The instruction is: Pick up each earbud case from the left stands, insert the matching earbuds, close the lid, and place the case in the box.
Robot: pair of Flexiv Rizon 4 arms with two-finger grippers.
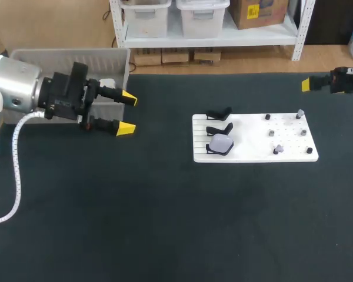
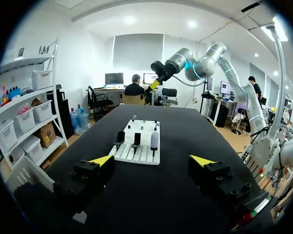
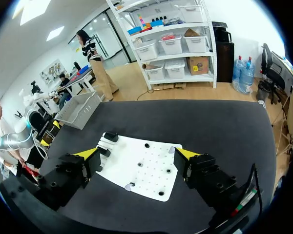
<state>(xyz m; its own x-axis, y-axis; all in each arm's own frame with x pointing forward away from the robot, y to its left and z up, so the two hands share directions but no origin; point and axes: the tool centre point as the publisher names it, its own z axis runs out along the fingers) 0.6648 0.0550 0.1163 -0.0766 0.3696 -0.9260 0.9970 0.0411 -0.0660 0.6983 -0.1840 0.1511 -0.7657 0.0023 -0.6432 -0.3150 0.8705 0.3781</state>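
A white board (image 1: 256,141) lies right of the table's middle. Three black stands line its left side; the nearest one carries a lavender earbud case (image 1: 220,144), and the other two stands (image 1: 219,113) are bare. Small earbuds (image 1: 277,150) sit on pegs across the board's right half. My left gripper (image 1: 128,114) hovers open and empty at the left, in front of the box (image 1: 109,59). In the left wrist view the gripper (image 2: 152,160) points at the board (image 2: 136,152) and the case (image 2: 155,140). My right gripper (image 1: 307,85) hangs open at the far right, over the bare tabletop past the board's right end.
The pale slatted box stands at the table's back left corner, with a small white object (image 1: 107,84) showing inside it behind my left gripper. The black tabletop (image 1: 165,223) spreads around the board. In the right wrist view the box (image 3: 80,109) lies beyond the board.
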